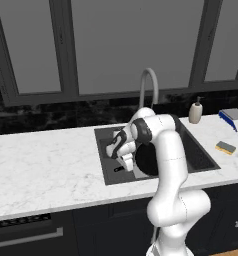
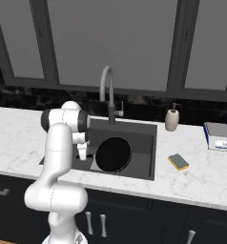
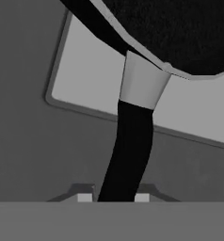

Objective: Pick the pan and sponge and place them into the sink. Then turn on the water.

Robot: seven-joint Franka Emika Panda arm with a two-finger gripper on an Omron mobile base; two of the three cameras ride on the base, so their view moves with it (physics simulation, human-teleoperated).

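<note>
— While the gripper (image 1: 122, 161) hangs low in the sink (image 2: 144, 164), fingers either side of the pan (image 2: 114, 154) handle, is it gripping?
— Cannot tell. Pan's in the basin; sponge (image 2: 178, 161) on the counter, faucet (image 2: 107, 90) untouched.

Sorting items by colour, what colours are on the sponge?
Yellow sides with a dark grey top; the sponge shows best in the right base view.

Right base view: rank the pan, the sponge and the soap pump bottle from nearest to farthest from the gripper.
1. pan: in the sink, right beside the gripper, which is down at its handle.
2. sponge: on the counter, right of the basin.
3. soap pump bottle: back right, behind the sponge; a close call with the sponge.
</note>
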